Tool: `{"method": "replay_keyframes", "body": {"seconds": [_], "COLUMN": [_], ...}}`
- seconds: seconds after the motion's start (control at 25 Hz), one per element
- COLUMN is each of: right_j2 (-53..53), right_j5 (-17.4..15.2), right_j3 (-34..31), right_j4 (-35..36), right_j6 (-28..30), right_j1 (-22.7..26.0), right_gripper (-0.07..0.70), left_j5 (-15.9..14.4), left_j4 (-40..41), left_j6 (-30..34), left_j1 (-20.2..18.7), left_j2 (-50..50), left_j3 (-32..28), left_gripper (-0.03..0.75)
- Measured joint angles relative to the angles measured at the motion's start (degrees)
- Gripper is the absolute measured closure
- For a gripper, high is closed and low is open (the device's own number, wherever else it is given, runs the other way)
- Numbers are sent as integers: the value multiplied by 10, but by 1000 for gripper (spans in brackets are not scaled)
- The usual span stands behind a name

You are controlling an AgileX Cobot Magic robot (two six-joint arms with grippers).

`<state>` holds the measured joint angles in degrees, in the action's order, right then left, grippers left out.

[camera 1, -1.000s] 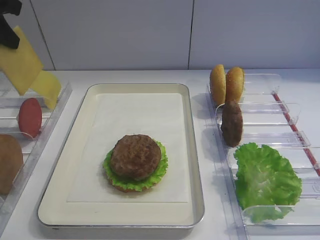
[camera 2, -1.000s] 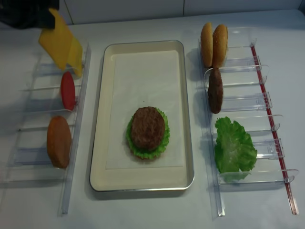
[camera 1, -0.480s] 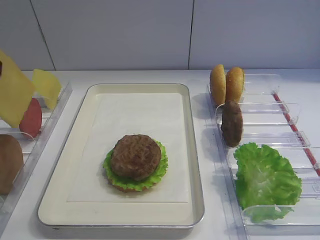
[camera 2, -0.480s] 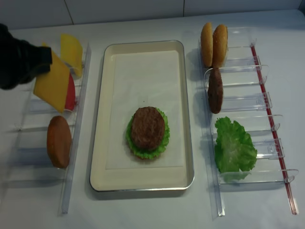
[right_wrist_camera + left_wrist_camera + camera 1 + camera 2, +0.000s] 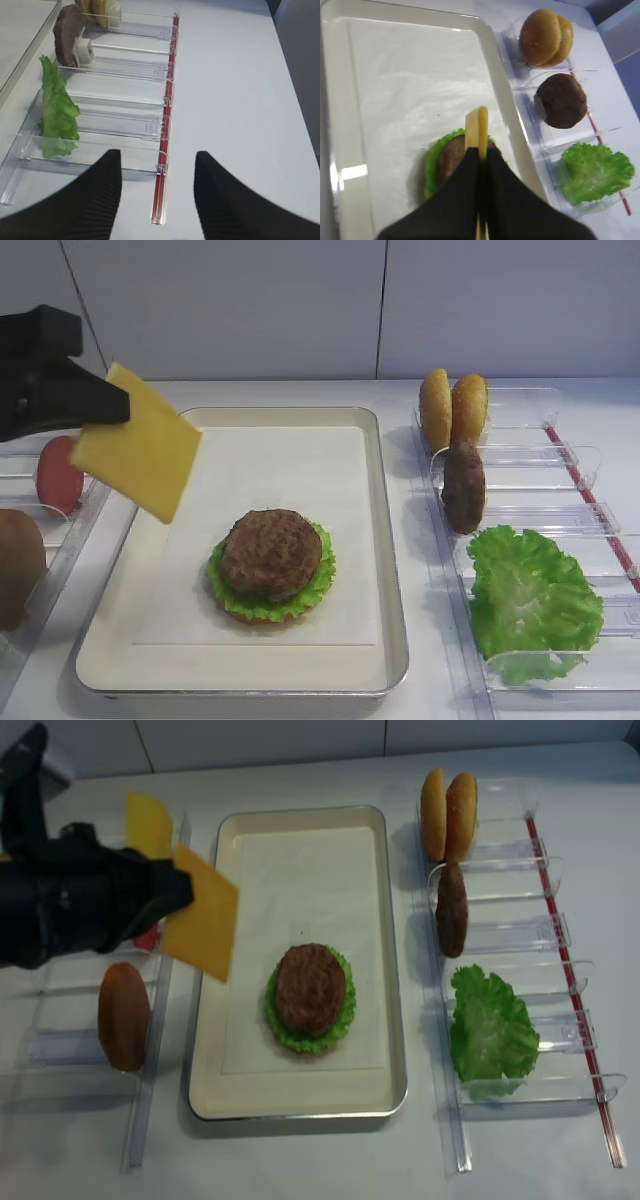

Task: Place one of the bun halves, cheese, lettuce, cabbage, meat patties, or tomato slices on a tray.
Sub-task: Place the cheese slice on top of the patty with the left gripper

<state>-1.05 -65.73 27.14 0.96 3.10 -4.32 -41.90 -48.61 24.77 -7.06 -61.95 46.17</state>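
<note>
My left gripper (image 5: 115,405) is shut on a square yellow-orange cheese slice (image 5: 140,445), which hangs tilted over the left edge of the cream tray (image 5: 392,570). In the left wrist view the cheese (image 5: 477,125) shows edge-on between the fingers, above a meat patty (image 5: 451,156). That patty (image 5: 272,552) lies on lettuce near the tray's front. My right gripper (image 5: 157,165) is open and holds nothing, above the table in front of the right-hand clear bins.
Right-hand bins hold two bun halves (image 5: 452,408), a patty (image 5: 463,487) and lettuce (image 5: 530,595). Left-hand bins hold a tomato slice (image 5: 58,475), a bun half (image 5: 123,1016) and a paler yellow slice (image 5: 148,823). The tray's back half shows bare paper liner.
My left gripper has carried the cheese from above the left bins rightward to the tray's left edge. The paler slice stayed in its bin.
</note>
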Motion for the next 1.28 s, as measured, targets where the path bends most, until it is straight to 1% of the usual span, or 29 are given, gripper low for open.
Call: {"method": "replay_keyframes", "body": {"seconds": [0.16,0.24,0.32,0.44,0.52,0.68,0.8,0.92,1.16,1.28], "right_j2": [0,0,0,0,0,0,0,0,0,0], "right_j5": [0,0,0,0,0,0,0,0,0,0], "right_j3": [0,0,0,0,0,0,0,0,0,0], "right_j4": [0,0,0,0,0,0,0,0,0,0], "right_j6": [0,0,0,0,0,0,0,0,0,0], "right_j1": [0,0,0,0,0,0,0,0,0,0], "right_gripper": [263,263,263,263,263,263,263,263,263,263], "left_j5": [57,83,103,118,119,118,118,117,100,81], "left_j4": [-48,-65,-84,-122,-173,-305,-373,-392,-399,-400], "left_j6": [8,9,10,28,59,136,164,169,170,170], "left_j1": [-72,-101,-127,-150,-158,-163,-163,-163,-163,-163], "left_j2": [-21,-36,-57,-96,-122,-159,-173,-181,-206,-231], "left_j3": [-9,-9,-9,-9,-9,-9,-9,-9,-9,-9], "left_gripper": [737,737,737,737,737,737,737,737,737,737]}}
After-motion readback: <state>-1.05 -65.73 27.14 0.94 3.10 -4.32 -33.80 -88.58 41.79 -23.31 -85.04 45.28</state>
